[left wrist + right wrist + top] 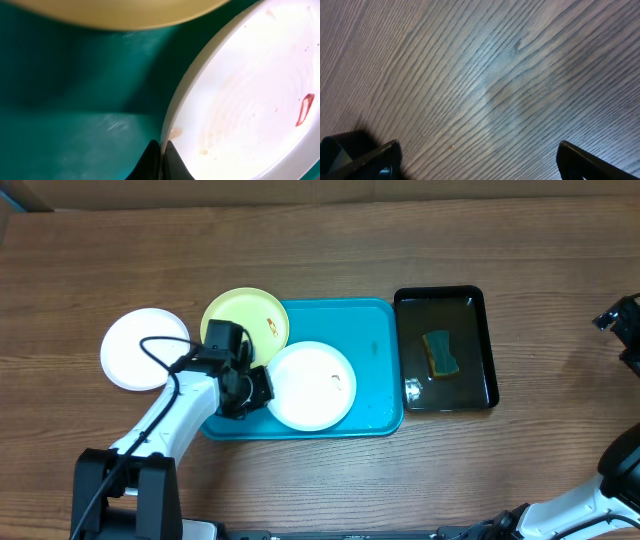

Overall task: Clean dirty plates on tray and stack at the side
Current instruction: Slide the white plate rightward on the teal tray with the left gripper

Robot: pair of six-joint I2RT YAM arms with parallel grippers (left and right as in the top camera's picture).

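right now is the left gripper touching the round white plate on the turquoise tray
Touching: left wrist view shows the left gripper pinching the white plate at its rim.

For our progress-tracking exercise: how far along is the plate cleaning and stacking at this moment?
Done, apparently: a clean-looking white plate lies on the table beside the tray. In hand: the left gripper is shut on the rim of the smeared white plate. Left: that plate and the yellow-green plate; the sponge lies in the black tray.

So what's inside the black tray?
A blue-green sponge lies in the black tray, which looks wet. Whatever is under the sponge is hidden.
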